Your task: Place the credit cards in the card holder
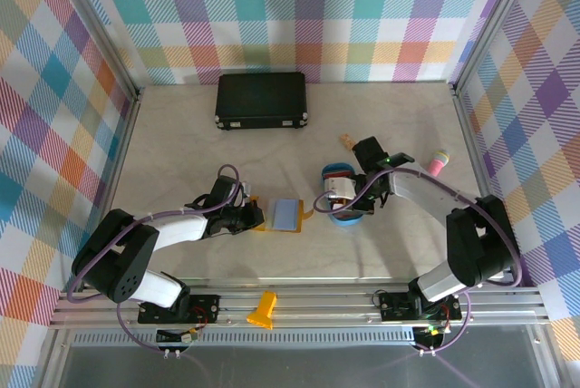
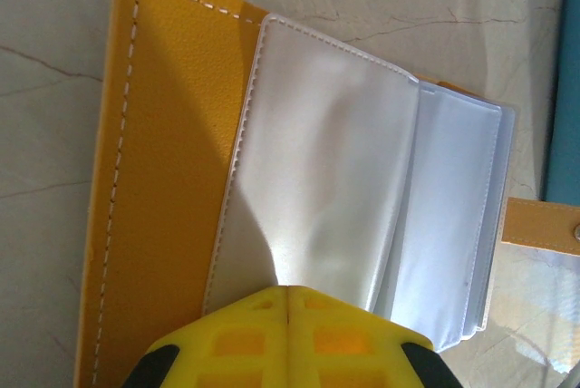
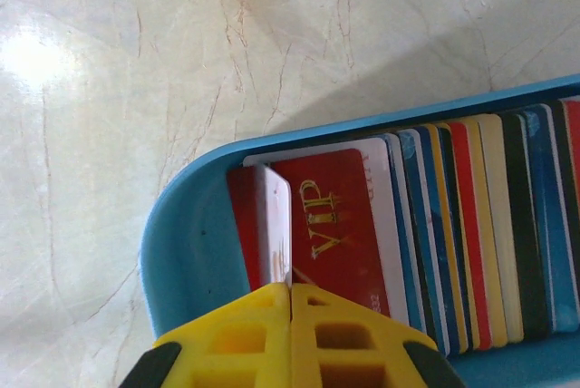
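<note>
Pale surface point(image 1: 181, 134): lift white card point(image 3: 275, 216), clamped in right gripper point(image 3: 290, 288), straight from tray point(image 3: 181, 243) beside card holder point(image 2: 172, 179), itself clamped by left gripper point(image 2: 288, 290).

The left arm point(image 1: 177, 227) and the right arm point(image 1: 421, 193) look alike: bulky black joint housings are joined by smooth white-grey links, and each arm rises from a black base point(image 1: 172, 308). A thin purple cable point(image 1: 228, 168) runs along each arm in loose loops. The left gripper point(image 2: 288, 290) and the right gripper point(image 3: 291, 286) have bright yellow plastic fingers point(image 3: 245, 334) moulded with a grid of rectangular recesses. Rounded black corners flank the fingers on either side.
</note>
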